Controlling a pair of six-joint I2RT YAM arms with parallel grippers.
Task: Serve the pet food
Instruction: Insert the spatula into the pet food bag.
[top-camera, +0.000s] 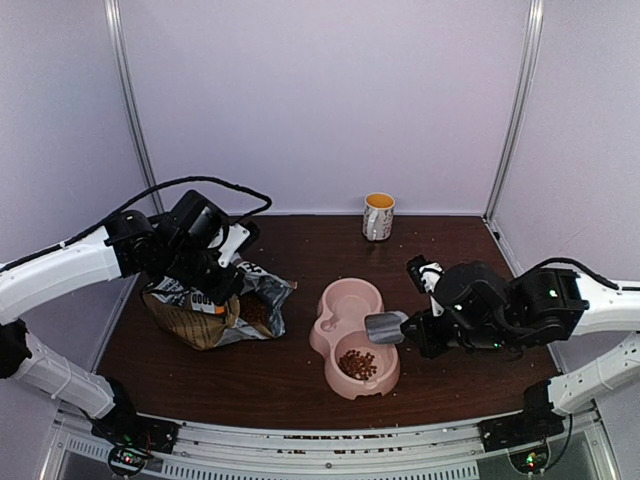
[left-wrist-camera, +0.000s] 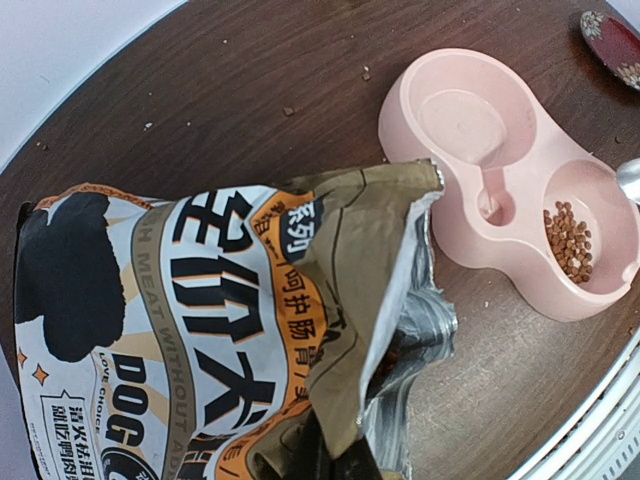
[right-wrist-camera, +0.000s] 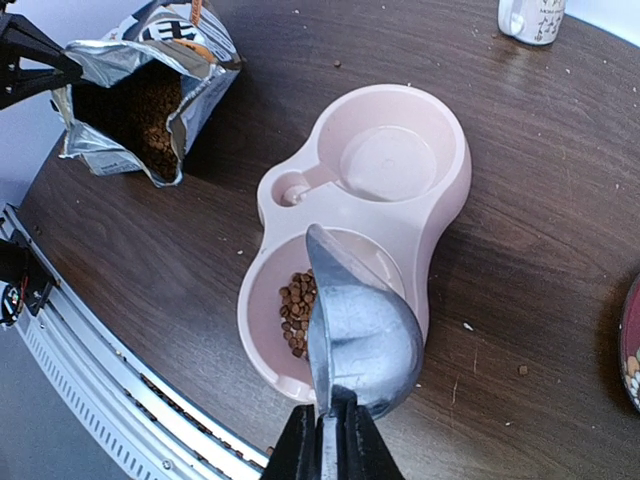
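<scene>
The pet food lies as a small pile of reddish-brown kibble (top-camera: 357, 364) in the near compartment of the pink double bowl (top-camera: 322, 318). It also shows in the left wrist view (left-wrist-camera: 570, 240) and the right wrist view (right-wrist-camera: 297, 312). More kibble (right-wrist-camera: 140, 110) fills the open bag (top-camera: 200, 312). My right gripper (right-wrist-camera: 330, 435) is shut on the handle of a grey metal scoop (right-wrist-camera: 365, 330). The scoop is turned on its side over the near compartment, its inside hidden. My left gripper (left-wrist-camera: 340, 455) is shut on the bag's open edge (left-wrist-camera: 350, 330), holding the mouth up.
A yellow-lined mug (top-camera: 378, 216) stands at the back of the brown table. The bowl's far compartment (right-wrist-camera: 385, 160) holds no kibble. A dark red patterned object (right-wrist-camera: 630, 350) lies to the right of the bowl. Crumbs dot the table. A metal rail runs along the near edge.
</scene>
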